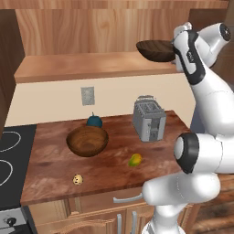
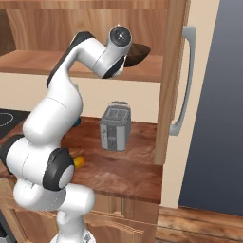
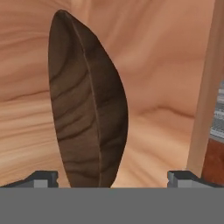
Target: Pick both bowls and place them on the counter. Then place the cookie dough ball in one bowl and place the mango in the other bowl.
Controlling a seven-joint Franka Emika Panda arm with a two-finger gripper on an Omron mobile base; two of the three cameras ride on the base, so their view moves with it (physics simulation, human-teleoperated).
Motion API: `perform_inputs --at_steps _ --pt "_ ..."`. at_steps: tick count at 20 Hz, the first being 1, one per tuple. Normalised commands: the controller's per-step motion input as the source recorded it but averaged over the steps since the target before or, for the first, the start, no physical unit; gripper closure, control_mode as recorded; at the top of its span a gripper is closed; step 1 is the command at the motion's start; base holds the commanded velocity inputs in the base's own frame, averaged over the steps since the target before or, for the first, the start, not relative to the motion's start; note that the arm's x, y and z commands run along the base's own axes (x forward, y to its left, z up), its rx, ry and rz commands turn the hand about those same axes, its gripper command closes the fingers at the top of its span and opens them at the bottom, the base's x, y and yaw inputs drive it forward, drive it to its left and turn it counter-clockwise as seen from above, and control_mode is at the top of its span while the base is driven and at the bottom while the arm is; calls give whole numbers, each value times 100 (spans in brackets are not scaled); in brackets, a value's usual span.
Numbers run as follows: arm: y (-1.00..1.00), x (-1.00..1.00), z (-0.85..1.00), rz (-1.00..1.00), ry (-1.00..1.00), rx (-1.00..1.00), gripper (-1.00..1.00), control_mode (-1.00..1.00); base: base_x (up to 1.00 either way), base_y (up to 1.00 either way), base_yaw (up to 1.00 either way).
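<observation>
The wider, dark brown bowl [image 1: 155, 49] sits at the right end of the upper shelf, also seen past my wrist [image 2: 138, 51]. In the hand view the bowl [image 3: 87, 109] appears edge-on, and its near end lies between the fingertips of my open gripper [image 3: 112, 178], which grip nothing. The deeper reddish-brown bowl [image 1: 87, 140] stands upright on the counter [image 1: 50, 157]. The mango [image 1: 135, 159] lies to its right near the front, partly hidden by my arm in the right base view [image 2: 79, 162]. The cookie dough ball [image 1: 78, 179] rests near the counter's front edge.
A silver toaster [image 1: 149, 119] stands at the counter's back right. A dark teal round thing [image 1: 94, 121] sits behind the reddish bowl. A stove [image 1: 9, 160] borders the counter on the left. A tall cabinet panel [image 2: 168, 80] and a fridge [image 2: 223, 104] close the right side.
</observation>
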Motion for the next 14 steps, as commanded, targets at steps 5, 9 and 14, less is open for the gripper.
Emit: perform_inputs --at_steps 5,9,14 --pt "-5 25 -3 0 1 0 -100 -100 0 0 0" --pt "-1 27 -2 0 3 0 -100 -100 0 0 0" --pt "-1 11 -5 0 5 0 -100 -100 0 0 0"
